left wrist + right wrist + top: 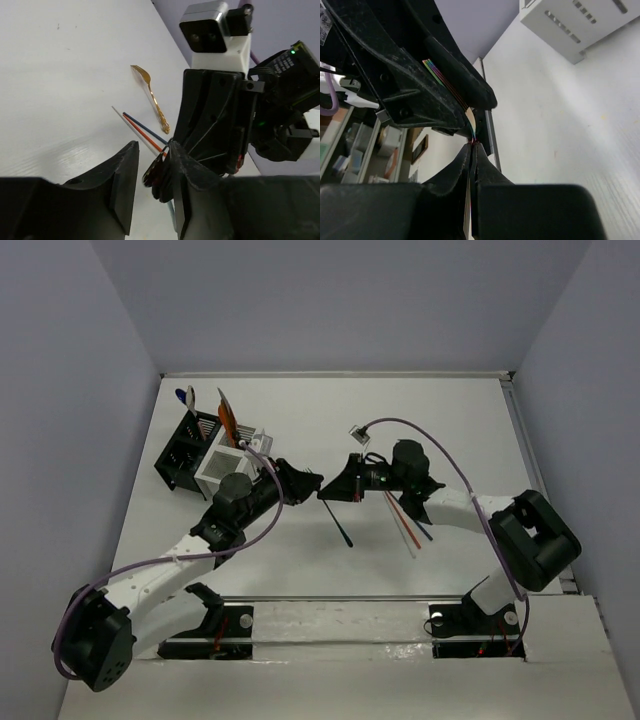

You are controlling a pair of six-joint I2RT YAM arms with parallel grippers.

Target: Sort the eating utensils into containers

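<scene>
My right gripper (330,492) is shut on a dark iridescent purple fork (340,525) held above the table's middle, its handle slanting down toward the near edge. In the right wrist view the fork's rainbow tines and neck show beyond the pinched jaws (474,146), between the left gripper's fingers. My left gripper (308,483) meets it tip to tip. Its jaws (153,147) stand apart around the fork's head (155,172), which lies against the right finger with a gap to the left one. The black container (183,452) and white container (222,468) stand at the back left.
A blue spoon (188,397) and an orange utensil (226,418) stick out of the containers. Red, blue and white sticks (405,520) lie under my right arm. A gold fork (152,97) lies beyond the sticks (142,131). The white container (575,25) shows far off.
</scene>
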